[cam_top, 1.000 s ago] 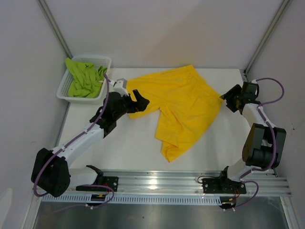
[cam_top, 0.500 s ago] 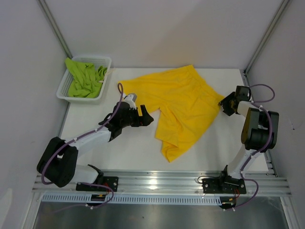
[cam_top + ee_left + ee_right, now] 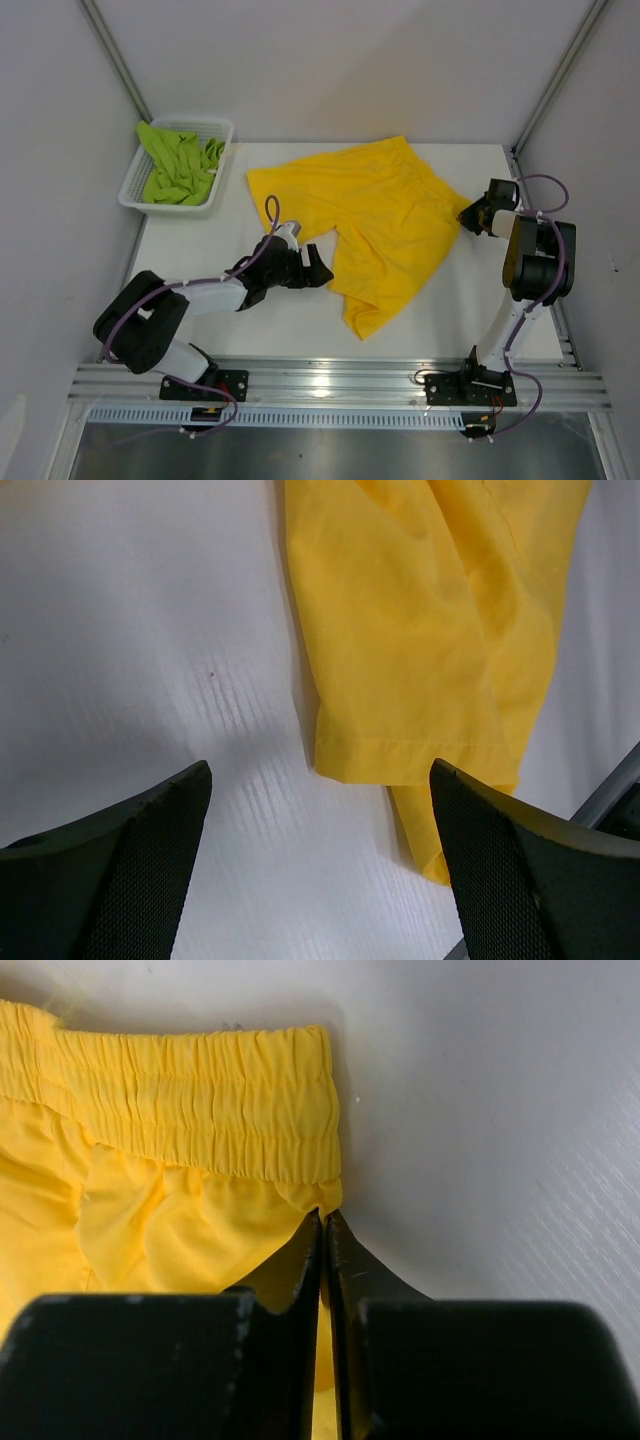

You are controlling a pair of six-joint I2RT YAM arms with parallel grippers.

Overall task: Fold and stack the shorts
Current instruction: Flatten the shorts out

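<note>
The yellow shorts (image 3: 375, 215) lie spread across the middle of the table, one leg hem (image 3: 415, 752) pointing toward the near edge. My right gripper (image 3: 468, 214) is shut on the corner of their gathered waistband (image 3: 215, 1110) at the right side; yellow fabric shows between the closed fingers (image 3: 300, 1260). Low over the table, my left gripper (image 3: 322, 270) stands open just left of the leg hem, with bare table between its fingers (image 3: 130, 850). The lime green shorts (image 3: 178, 165) lie bunched in the basket.
A white mesh basket (image 3: 190, 128) holding the green shorts sits at the back left corner. White walls with metal posts close in on the left, right and back. An aluminium rail (image 3: 330, 385) runs along the near edge.
My right gripper has closed on the waistband corner. My left arm has swung down and toward the near side, moving from the left edge of the yellow shorts to beside the leg hem.
</note>
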